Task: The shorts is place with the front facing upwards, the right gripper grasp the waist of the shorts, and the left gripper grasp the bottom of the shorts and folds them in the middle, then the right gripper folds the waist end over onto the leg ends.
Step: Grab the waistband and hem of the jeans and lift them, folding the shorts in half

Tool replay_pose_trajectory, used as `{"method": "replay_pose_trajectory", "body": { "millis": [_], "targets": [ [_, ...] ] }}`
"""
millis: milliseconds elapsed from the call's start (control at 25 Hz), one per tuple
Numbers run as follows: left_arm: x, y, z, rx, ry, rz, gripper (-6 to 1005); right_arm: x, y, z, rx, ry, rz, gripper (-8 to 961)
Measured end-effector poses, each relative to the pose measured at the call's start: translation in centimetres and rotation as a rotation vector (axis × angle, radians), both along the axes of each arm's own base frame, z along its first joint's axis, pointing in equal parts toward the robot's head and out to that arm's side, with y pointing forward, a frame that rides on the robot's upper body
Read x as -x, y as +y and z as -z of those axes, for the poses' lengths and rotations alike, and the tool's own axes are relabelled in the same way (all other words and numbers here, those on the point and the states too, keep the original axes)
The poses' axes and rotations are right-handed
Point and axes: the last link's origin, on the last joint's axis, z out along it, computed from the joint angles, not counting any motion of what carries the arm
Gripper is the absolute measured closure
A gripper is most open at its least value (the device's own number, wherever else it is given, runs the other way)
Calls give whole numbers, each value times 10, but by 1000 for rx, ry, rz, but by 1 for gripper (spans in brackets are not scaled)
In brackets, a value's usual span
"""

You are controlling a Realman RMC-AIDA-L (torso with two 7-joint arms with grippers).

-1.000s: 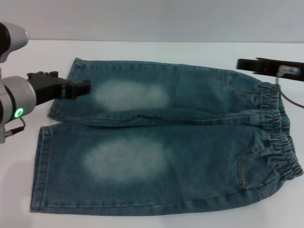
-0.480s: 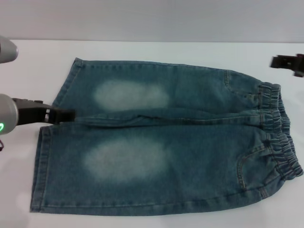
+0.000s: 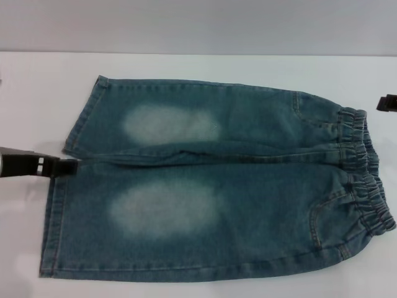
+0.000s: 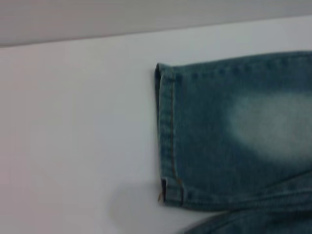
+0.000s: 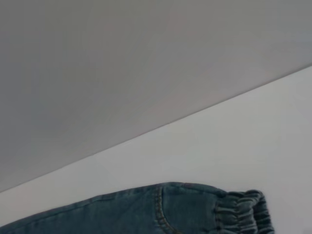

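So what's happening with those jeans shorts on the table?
The shorts lie flat and unfolded on a white table, waistband to the robot's right. The left gripper sits low at the leg hems on the left edge; the right gripper barely shows at the far right. Neither holds the fabric, and no fold is made yet.

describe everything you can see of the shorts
The shorts are blue denim, lying flat and unfolded on the white table, front up. Each leg front has a pale faded patch. The gathered elastic waistband points to the robot's right; the two straight stitched leg hems lie to its left. The left gripper sits at the hem edge between the legs, not visibly gripping. The right gripper is off the cloth, beyond the waistband.
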Motion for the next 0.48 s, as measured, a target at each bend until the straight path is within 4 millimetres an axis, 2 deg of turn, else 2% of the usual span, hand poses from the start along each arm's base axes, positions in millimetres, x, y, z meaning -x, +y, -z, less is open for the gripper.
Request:
{"method": "replay_pose_trajectory", "body": {
  "millis": [320, 480],
  "targets": [
    [1, -4, 4, 36, 29, -39, 175, -26, -6, -5, -13, 19, 60, 300],
    [-1, -9, 4, 53, 28, -58, 177, -32, -13, -9, -19, 67, 58, 300]
  ]
}}
